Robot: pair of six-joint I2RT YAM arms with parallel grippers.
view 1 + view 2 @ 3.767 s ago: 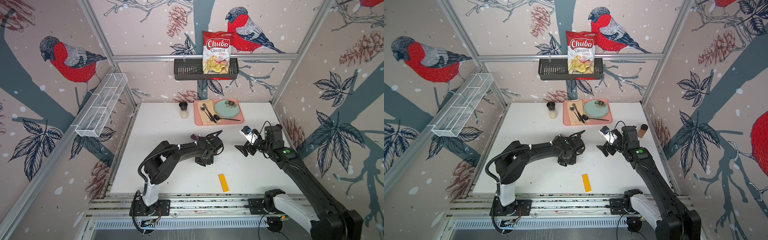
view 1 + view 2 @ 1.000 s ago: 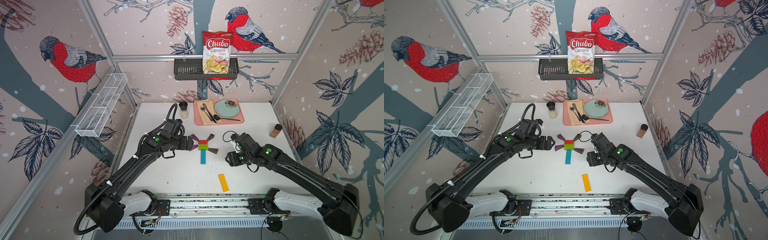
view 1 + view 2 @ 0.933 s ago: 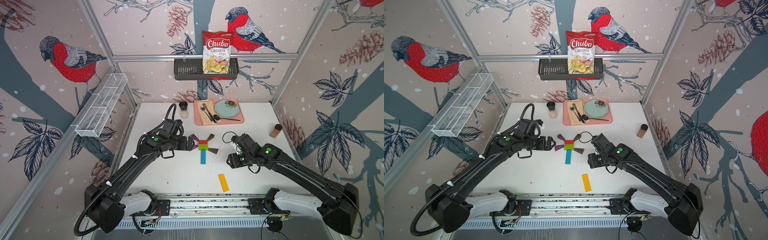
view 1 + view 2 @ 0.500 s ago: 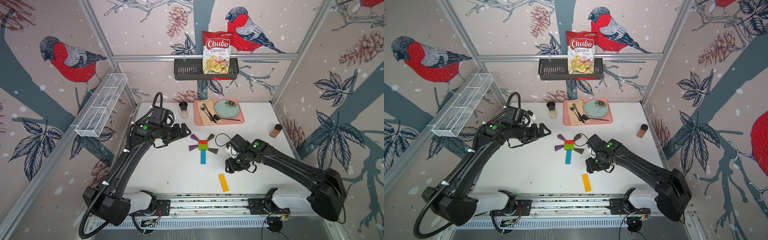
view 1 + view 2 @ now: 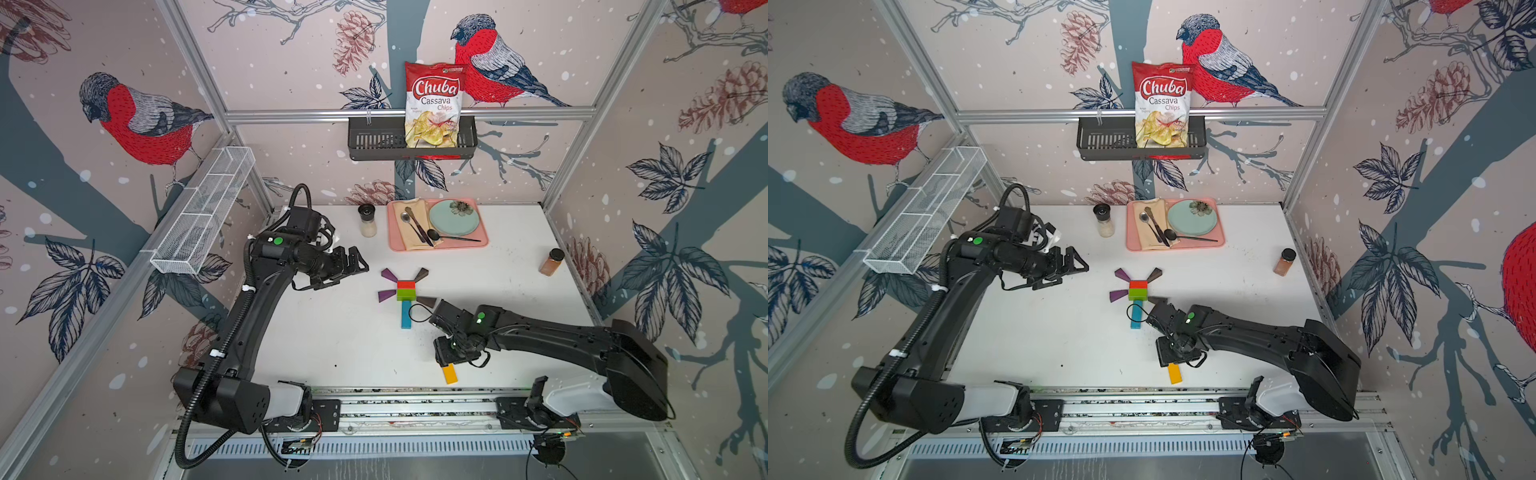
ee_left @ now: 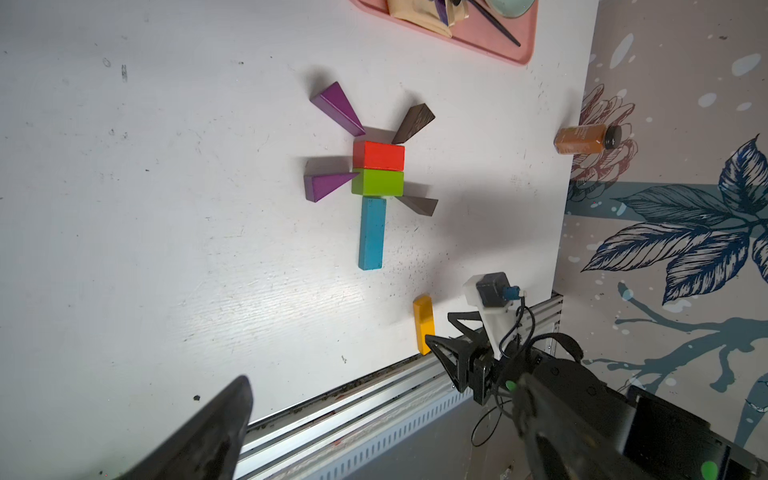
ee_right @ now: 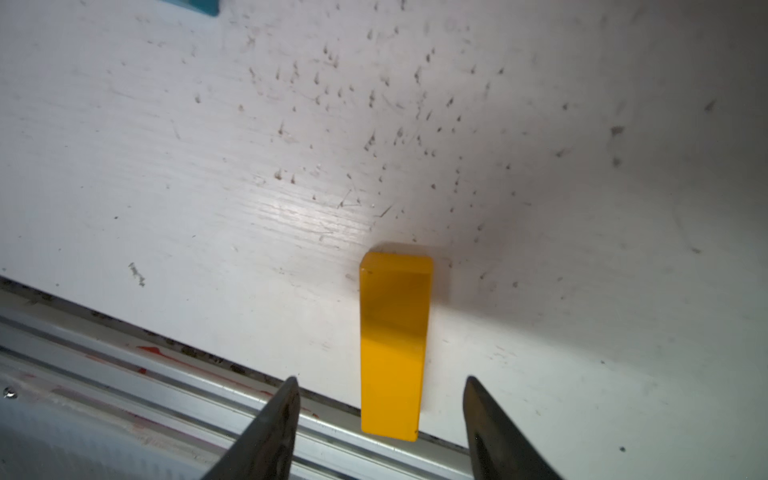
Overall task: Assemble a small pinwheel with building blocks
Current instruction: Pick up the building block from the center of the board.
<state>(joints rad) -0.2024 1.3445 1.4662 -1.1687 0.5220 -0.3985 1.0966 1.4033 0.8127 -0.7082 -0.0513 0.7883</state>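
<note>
The yellow bar (image 7: 395,345) is a long, smooth, shiny block with straight sides and slightly round corners. It lies flat on the white table (image 5: 332,340), and its near end reaches the front edge by the metal rail (image 7: 124,374). The right gripper (image 7: 380,382) hangs over the bar's middle to far part. Its two dark pointed fingers stand part way open, one on each long side of the bar. There is a gap on both sides, so it holds nothing. The bar's long way runs straight out from between the fingers, so I think closing them would pinch its narrow width. How high the fingers are above the table is hard to tell. Farther up the table lies the pinwheel (image 5: 406,289). It has a red brick touching a green brick, two purple wedges on one side, two brown wedges on the other, and a blue bar (image 5: 406,313) as the stem. The yellow bar lies well apart from the blue bar's free end, a bit off to one side. The left gripper (image 5: 347,272) is wide open and empty, well apart from the yellow bar, so the right arm is much nearer. The table looks scratched and speckled.
</note>
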